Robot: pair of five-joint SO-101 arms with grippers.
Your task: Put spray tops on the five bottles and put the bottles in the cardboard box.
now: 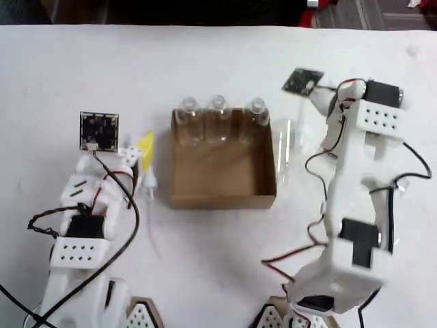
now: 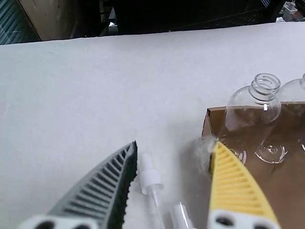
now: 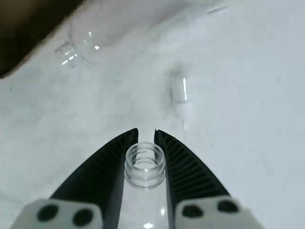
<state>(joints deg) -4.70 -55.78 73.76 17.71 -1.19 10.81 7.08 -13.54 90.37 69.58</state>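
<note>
Closest in, my right end effector [image 3: 146,132] is clamping its black ribbed fingers on the threaded neck of a clear plastic bottle [image 3: 145,164], whose mouth is open with no top on it. Just beyond, a small white-and-clear piece [image 3: 180,95], probably a spray top, is lying on the white desk [image 1: 205,61]. Farther off, another clear bottle [image 3: 78,45] is lying on its side.

My left end effector [image 2: 174,145] is hanging with its grey and yellow fingers apart. A white spray top [image 2: 148,174] is lying flat between them, nearer the grey one, and a second spray top [image 2: 178,217] is lying beside it. The yellow finger is sitting near a corner of the brown cardboard box [image 1: 222,199]. Inside the box, three uncapped clear bottles [image 1: 218,119] are leaning against the far wall.

I am judging these the likely slips:
- The threaded neck could be twisting in my right grip once a top presses on it.
- The flat spray top could be skidding away as my left fingers close.
- The yellow finger could be nudging the box and toppling the bottles inside.
- Those three bottles could be ending up boxed without tops.
</note>
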